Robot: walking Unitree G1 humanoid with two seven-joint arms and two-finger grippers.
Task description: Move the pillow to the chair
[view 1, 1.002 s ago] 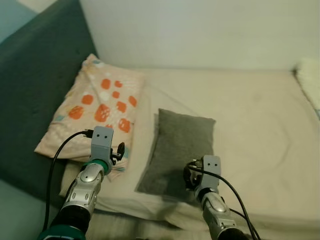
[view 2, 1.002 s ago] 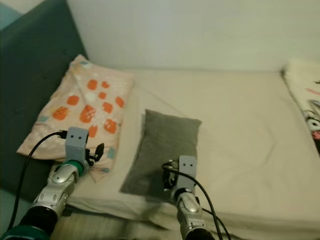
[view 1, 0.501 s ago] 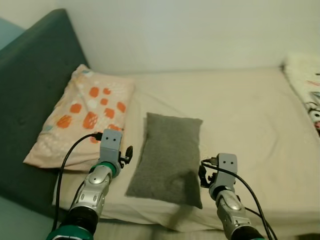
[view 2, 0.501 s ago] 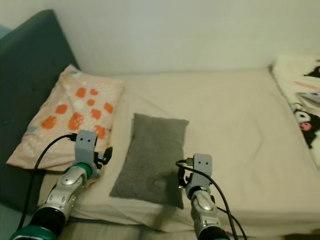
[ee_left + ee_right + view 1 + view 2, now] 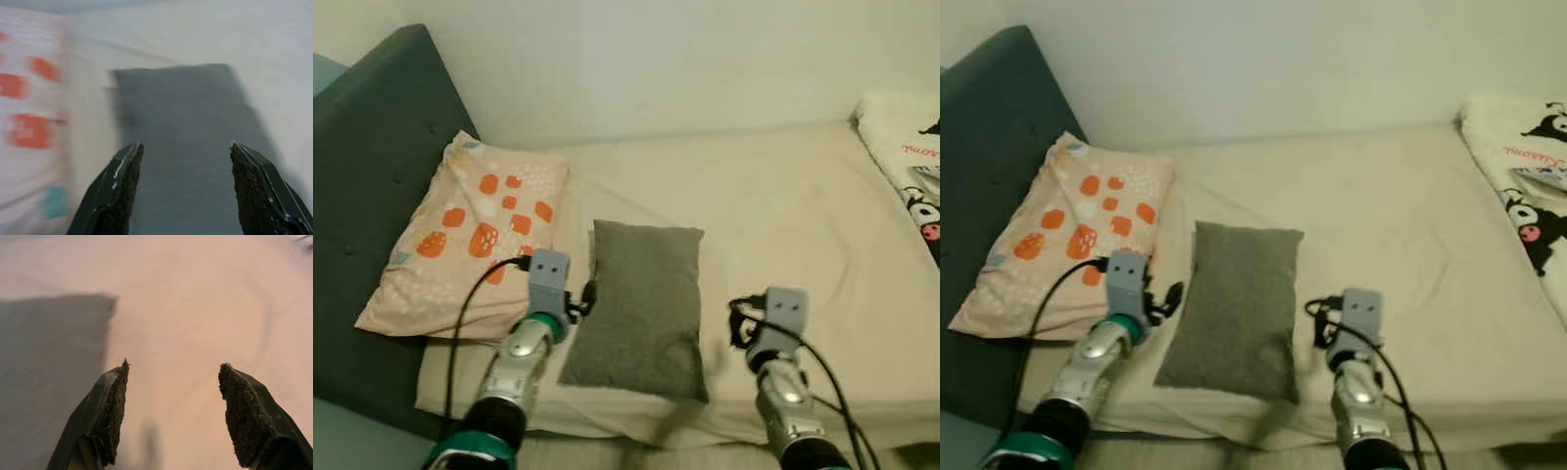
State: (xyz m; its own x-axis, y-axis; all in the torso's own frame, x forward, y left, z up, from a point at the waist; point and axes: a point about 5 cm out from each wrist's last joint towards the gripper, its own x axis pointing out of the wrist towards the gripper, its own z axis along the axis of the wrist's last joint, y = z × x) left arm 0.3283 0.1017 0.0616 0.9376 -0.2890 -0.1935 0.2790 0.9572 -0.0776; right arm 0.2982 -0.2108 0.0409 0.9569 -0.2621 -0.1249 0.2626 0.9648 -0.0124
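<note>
A grey pillow (image 5: pixel 641 294) lies lengthwise on the cream bed sheet (image 5: pixel 783 215), in front of me. My left gripper (image 5: pixel 584 294) is open at the pillow's left edge, level with its middle. In the left wrist view the open fingers (image 5: pixel 120 191) frame the grey pillow (image 5: pixel 186 107), with nothing between them. My right gripper (image 5: pixel 740 321) is open over bare sheet, just right of the pillow's near right corner. The right wrist view has the grey pillow (image 5: pixel 49 357) beside one finger and sheet between the two.
A peach pillow with orange spots (image 5: pixel 470 230) leans against the dark teal headboard (image 5: pixel 372 147) on the left. A white blanket with a cartoon print (image 5: pixel 911 166) lies at the far right. The mattress's near edge (image 5: pixel 636 426) runs below the grippers.
The camera has shifted. My left gripper went from the spotted pillow's corner to the grey pillow's left edge. My right gripper went from over the pillow's near end to the sheet on its right.
</note>
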